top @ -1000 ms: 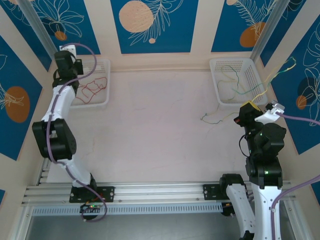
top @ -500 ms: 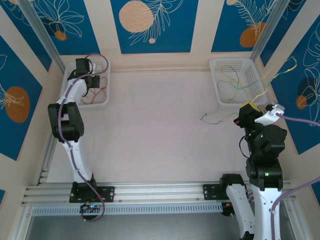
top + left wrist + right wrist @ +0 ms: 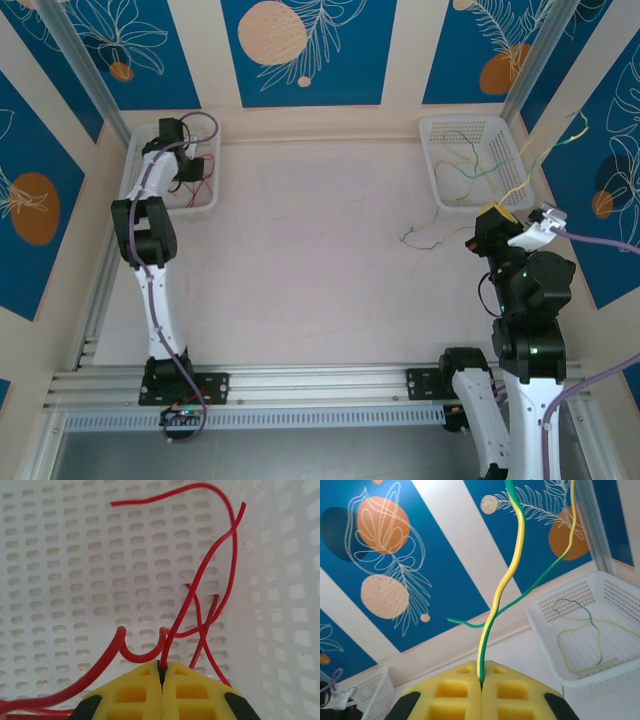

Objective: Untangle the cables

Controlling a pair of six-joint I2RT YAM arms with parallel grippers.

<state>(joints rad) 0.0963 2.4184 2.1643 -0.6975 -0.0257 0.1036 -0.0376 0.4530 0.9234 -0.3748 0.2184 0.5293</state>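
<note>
My left gripper (image 3: 186,166) reaches down into the white left basket (image 3: 135,172). In the left wrist view its yellow jaws (image 3: 161,672) are shut on a red cable (image 3: 190,605) that loops over the basket's perforated floor (image 3: 60,580). At the right side my right gripper (image 3: 492,222) is raised above the table, shut on a yellow-and-green cable that rises from its tip (image 3: 481,682). That cable (image 3: 545,150) runs up and to the right. A green and yellow cable end (image 3: 425,237) lies on the table beside the right gripper.
The white right basket (image 3: 430,150) at the back right holds loose green and yellow cables (image 3: 580,645). Blue patterned walls close the table on three sides. An aluminium rail (image 3: 300,385) carries both arm bases at the near edge.
The left arm has moved down, carrying its gripper deeper into the left basket. The right arm has hardly moved; its cable has shifted slightly.
</note>
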